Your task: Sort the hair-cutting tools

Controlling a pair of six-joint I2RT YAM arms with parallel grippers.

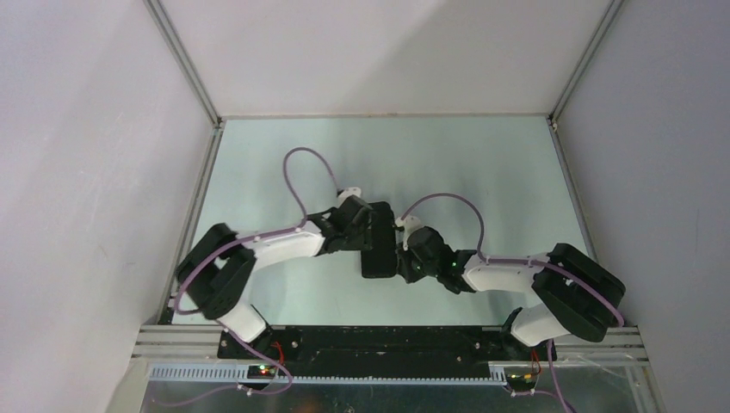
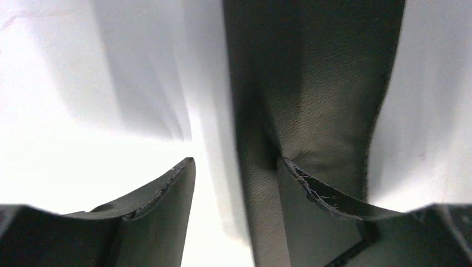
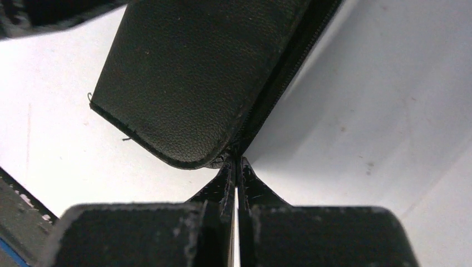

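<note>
L gripper (image 2: 234, 167) apart over pouch (image 3: 189, 72), R gripper (image 3: 236, 169) pinched together at zip corner

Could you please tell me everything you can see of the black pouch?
The black pouch is a flat rectangle of grained, leather-like material with rounded corners and a zipper along one edge. It lies flat on the table between both arms. The right gripper, shut, meets one corner at the zipper's end; whether it pinches anything is unclear. The open left gripper straddles an edge.
</note>
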